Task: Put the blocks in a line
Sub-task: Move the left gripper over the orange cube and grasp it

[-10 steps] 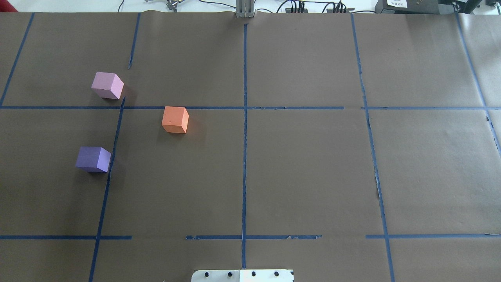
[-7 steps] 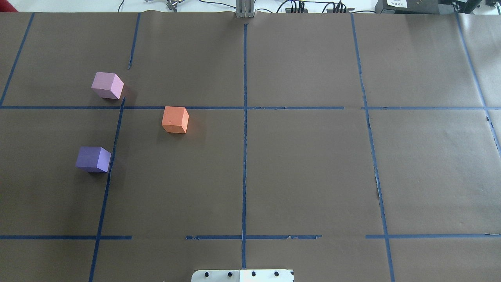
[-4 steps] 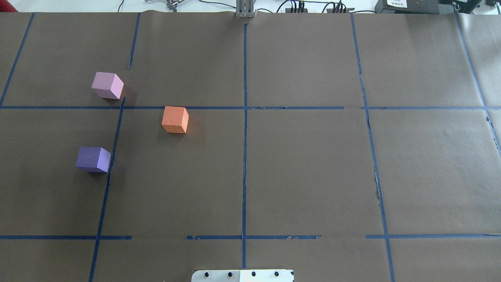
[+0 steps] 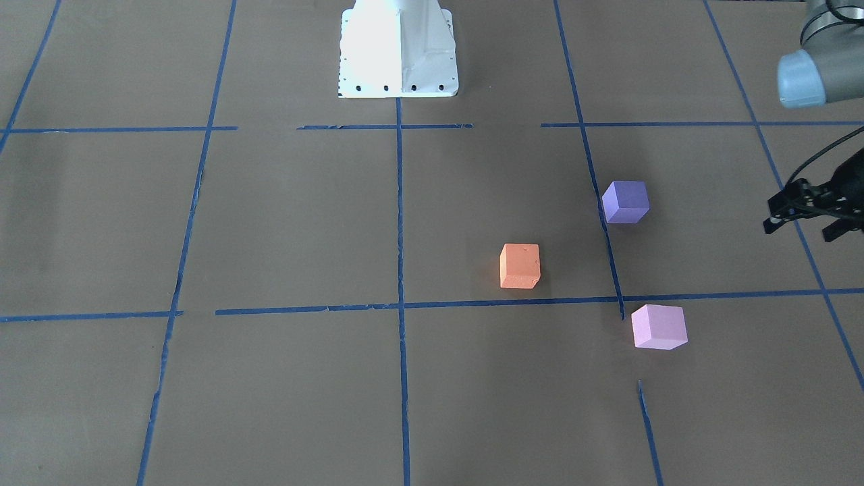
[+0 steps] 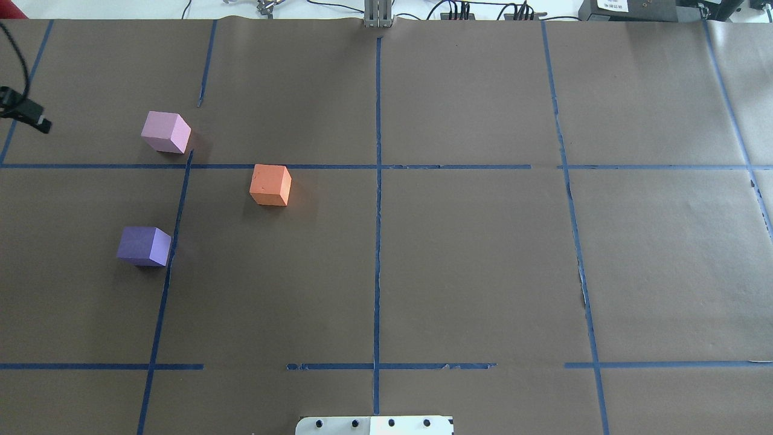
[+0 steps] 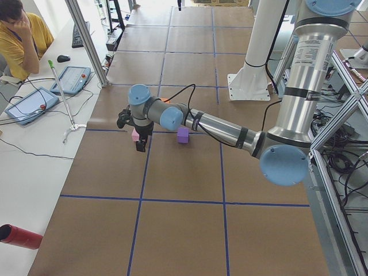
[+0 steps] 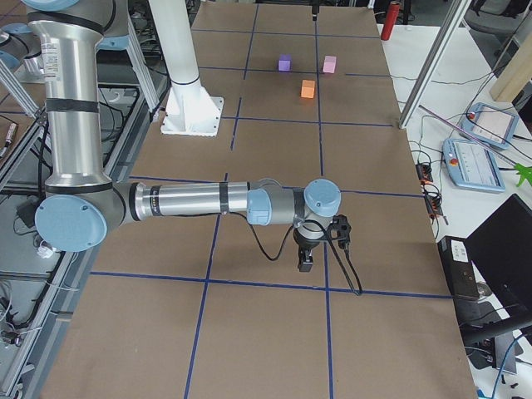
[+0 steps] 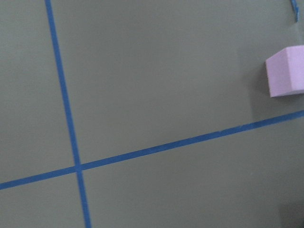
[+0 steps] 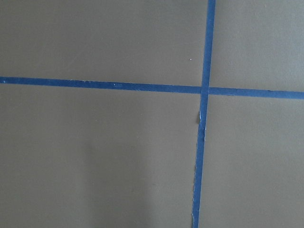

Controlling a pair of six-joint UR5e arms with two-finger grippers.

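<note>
Three cubes stand apart on the brown paper, on my left half. The orange block [image 5: 270, 184] [image 4: 520, 266] is nearest the centre line. The dark purple block [image 5: 144, 246] [image 4: 626, 201] is closer to my base. The pale pink block [image 5: 165, 132] [image 4: 659, 327] is farthest out; it also shows at the right edge of the left wrist view [image 8: 286, 71]. My left gripper [image 6: 141, 146] hangs above the table beside the pink block, touching nothing; its jaws are open. My right gripper [image 7: 305, 262] hangs over bare paper far from the blocks; it is open.
Blue tape lines [image 5: 377, 199] divide the paper into squares. My white base plate [image 5: 374, 425] sits at the near edge. A seated operator [image 6: 17, 34], tablets and a metal post [image 6: 86, 43] stand beyond the table's far side. A red cylinder [image 6: 20, 237] lies there.
A black part of my left wrist with its cable has come into the overhead view at the left edge, level with the pink block. The three blocks have not moved.
</note>
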